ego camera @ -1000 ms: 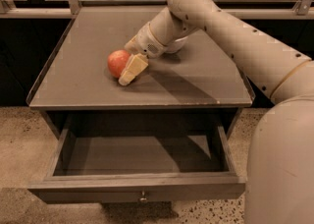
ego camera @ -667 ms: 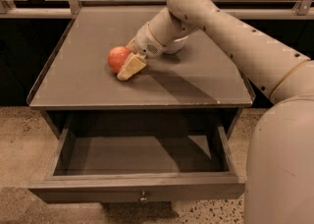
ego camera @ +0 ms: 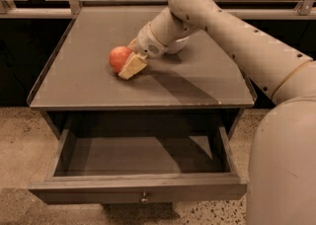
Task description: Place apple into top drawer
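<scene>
Gripper (ego camera: 127,64) down at the tabletop (ego camera: 197,83), left of centre, right against the apple (ego camera: 118,56); clamped or slack, cannot tell. Apple resting on the table surface, between the gripper's fingers, toward the left edge as seen, partly screened by the pale gripper body. Round, so no long axis to line up. Top drawer (ego camera: 138,187) standing open below the table's front edge, well apart from the fruit. Judged next: sure hold, lift, carry forward over that edge, then down into the drawer
</scene>
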`<move>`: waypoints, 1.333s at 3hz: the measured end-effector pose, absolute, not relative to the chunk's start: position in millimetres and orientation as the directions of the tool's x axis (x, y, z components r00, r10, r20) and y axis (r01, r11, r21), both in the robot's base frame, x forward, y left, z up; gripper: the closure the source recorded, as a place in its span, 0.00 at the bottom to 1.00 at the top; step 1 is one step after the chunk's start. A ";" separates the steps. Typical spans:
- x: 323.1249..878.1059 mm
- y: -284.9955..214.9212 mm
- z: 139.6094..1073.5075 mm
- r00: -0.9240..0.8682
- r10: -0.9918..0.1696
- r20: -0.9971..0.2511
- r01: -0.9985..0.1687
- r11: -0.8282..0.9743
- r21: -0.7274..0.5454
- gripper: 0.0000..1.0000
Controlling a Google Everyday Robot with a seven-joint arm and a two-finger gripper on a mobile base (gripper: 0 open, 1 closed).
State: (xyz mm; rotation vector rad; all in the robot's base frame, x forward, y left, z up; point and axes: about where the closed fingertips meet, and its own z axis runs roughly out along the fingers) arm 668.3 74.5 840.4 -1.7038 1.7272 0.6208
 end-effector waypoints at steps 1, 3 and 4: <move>667.2 76.6 843.0 0.036 -0.715 -0.699 -0.995 0.038 -0.090 1.00; 600.7 9.2 902.4 -0.078 -0.812 -0.579 -0.967 0.204 -0.156 1.00; 534.5 -31.6 935.0 -0.172 -0.807 -0.564 -0.908 0.353 -0.227 1.00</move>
